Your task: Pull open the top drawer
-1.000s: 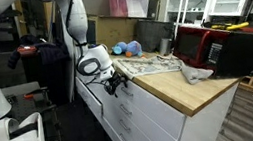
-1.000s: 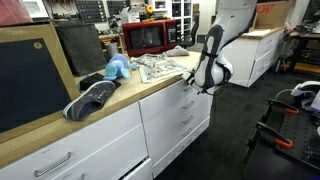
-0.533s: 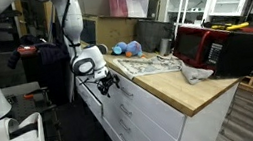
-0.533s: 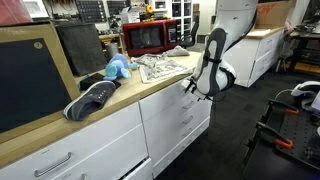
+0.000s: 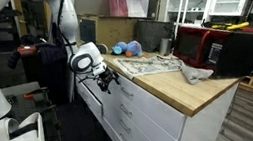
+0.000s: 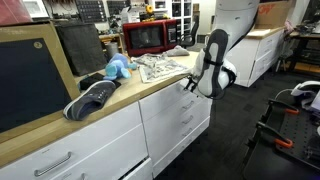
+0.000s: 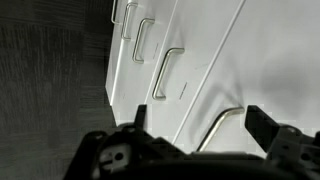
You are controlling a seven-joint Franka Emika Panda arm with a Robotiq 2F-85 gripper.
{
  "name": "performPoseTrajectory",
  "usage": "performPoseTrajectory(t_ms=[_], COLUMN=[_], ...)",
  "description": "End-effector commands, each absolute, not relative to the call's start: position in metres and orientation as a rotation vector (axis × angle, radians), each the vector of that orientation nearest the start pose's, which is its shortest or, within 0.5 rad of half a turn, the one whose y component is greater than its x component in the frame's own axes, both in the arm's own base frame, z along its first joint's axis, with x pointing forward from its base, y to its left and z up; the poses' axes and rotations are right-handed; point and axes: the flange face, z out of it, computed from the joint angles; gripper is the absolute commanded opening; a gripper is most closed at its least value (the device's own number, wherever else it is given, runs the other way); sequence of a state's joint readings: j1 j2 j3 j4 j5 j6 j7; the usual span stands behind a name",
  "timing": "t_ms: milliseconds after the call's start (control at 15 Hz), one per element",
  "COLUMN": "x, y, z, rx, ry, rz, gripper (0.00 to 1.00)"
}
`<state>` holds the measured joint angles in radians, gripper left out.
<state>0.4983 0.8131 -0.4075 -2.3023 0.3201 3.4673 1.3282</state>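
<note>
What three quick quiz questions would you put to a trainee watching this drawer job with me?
1. True or false: the claw is clamped shut on a handle.
2. Which of these lies on the counter? A: a shoe. B: a kettle. C: a laptop.
3. Fill in: the front panel of the top drawer is ___ in colour.
Key: 1 false, the jaws stand open with the handle still outside them. 2 A. 3 white.
</note>
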Motion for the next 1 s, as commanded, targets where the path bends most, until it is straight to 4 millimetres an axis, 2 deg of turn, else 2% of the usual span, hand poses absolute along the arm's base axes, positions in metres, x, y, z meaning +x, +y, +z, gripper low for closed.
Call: performPoseTrajectory(t_ms=[0, 133, 200, 267, 333, 467, 667, 733, 867, 933], x=[0.517, 0.516, 0.517, 0.517, 0.517, 0.517, 0.518, 0.518, 0.522, 0.524], y=[-0.005, -0.006, -0.008, -0.011, -0.016, -0.029, -0.050, -0.055, -0.061, -0.062], z=[0.097, 0.098, 0.097, 0.097, 0.095, 0.090, 0.078, 0.073, 0.065, 0.062], rx=[-2.252, -2.253, -2.247, -2.246, -2.240, -2.224, -2.204, -2.196, -2.191, -2.184], ry=[1.906, 1.913, 1.921, 1.927, 1.942, 1.980, 2.036, 2.051, 2.061, 2.066], rz=[-0.881, -0.906, -0.918, -0.932, -0.947, -0.968, -1.001, -1.010, -1.032, -1.037], gripper=[1.00, 0.98, 0.83, 0.80, 0.68, 0.50, 0.31, 0.37, 0.61, 0.63])
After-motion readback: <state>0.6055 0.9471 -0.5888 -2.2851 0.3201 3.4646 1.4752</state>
